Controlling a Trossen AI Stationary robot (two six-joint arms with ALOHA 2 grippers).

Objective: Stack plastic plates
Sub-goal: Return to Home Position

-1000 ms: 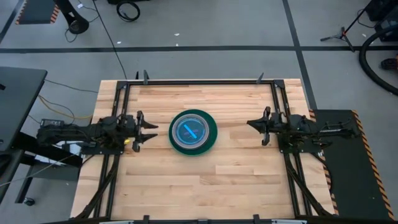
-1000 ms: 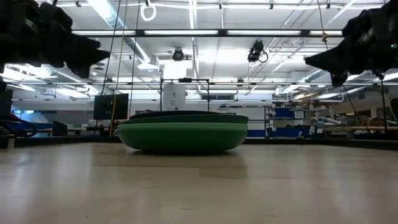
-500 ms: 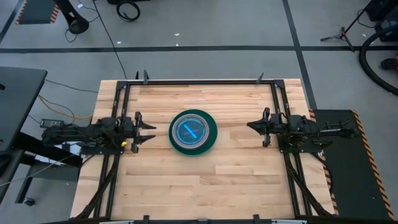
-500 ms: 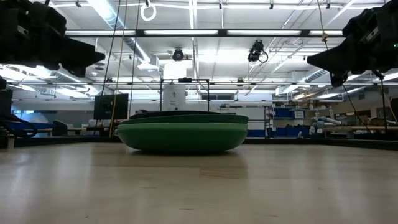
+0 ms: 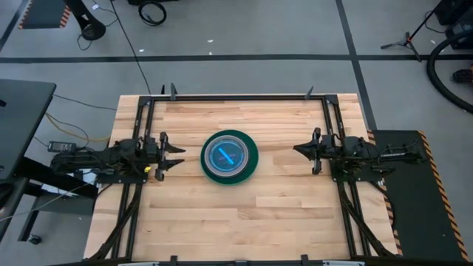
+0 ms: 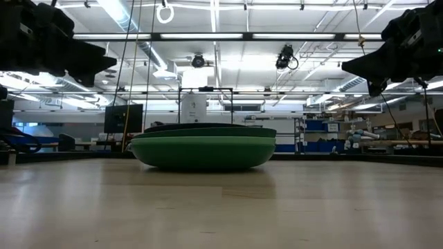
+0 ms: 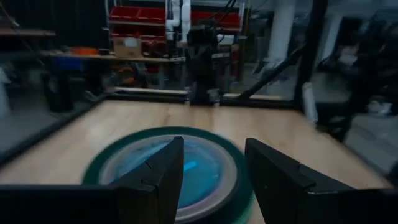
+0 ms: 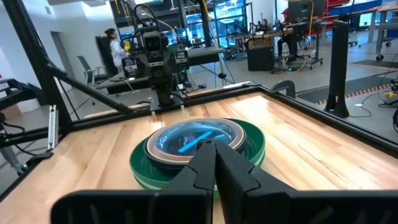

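Note:
The plates stand in one stack point(image 5: 229, 157) at the table's middle: green plates below, dark and pale ones above, a translucent blue plate point(image 5: 224, 154) on top. The bottom green plate point(image 6: 202, 153) rests on the wood. The stack also shows in the left wrist view point(image 7: 199, 168) and the right wrist view point(image 8: 198, 148). My left gripper point(image 5: 180, 157) hovers open to the stack's left, above the table. My right gripper point(image 5: 298, 149) hovers shut to the stack's right. Neither touches a plate.
A black metal frame point(image 5: 236, 97) runs along the table's far edge and down both sides. Bare wood point(image 5: 236, 222) lies in front of the stack and behind it. A person point(image 8: 115, 45) stands in the room beyond the table.
My left gripper has drawn back a little toward the table's left edge, away from the stack, staying open. The stack and my right gripper have kept still.

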